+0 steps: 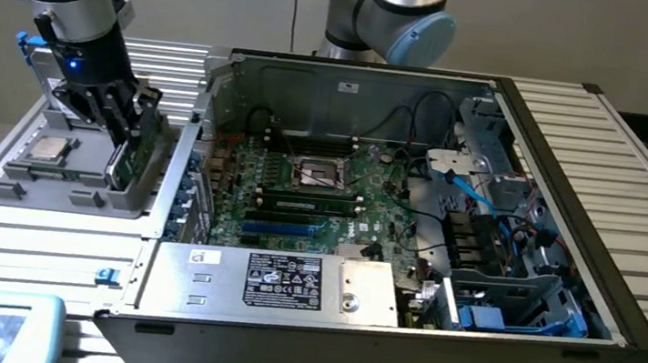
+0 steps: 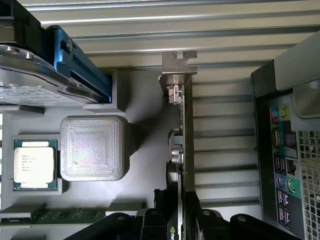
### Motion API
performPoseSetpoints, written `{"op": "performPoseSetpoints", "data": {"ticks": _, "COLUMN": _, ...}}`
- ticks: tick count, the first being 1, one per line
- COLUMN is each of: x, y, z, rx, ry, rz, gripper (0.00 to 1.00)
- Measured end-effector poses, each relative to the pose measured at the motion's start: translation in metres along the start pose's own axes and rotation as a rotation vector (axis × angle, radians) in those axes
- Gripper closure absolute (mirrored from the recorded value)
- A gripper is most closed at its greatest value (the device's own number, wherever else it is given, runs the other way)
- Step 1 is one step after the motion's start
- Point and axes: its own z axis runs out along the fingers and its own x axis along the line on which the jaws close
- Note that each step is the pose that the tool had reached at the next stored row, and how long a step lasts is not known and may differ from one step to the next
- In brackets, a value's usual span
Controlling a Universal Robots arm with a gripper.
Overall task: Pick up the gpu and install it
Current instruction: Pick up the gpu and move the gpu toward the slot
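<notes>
Over the grey holder [image 1: 56, 177] at the edge of the table [image 1: 12, 242] on the exterior view's left, the tool [image 1: 122, 126] pinches the upright gpu [image 2: 188, 145] across both faces, so a straight, level lift should free it cleanly.

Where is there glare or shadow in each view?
Exterior view: the open black computer case is dim inside, its large green motherboard shaded. Wrist view: the ribbed silver table slats glare brightly; the white square block casts soft shadow on the grey tray.
</notes>
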Motion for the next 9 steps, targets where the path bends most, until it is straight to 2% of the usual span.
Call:
{"op": "performPoseSetpoints", "data": {"ticks": 7, "x": 0.0000, "y": 0.0000, "z": -0.0001, "rx": 0.0000, "ry": -0.0001, "rz": 0.000, "gripper": 0.73}}
{"op": "performPoseSetpoints", "data": {"ticks": 9, "x": 0.0003, "y": 0.0004, "z": -0.0075, "rx": -0.0003, "ry": 0.0000, "rz": 0.000, "gripper": 0.73}}
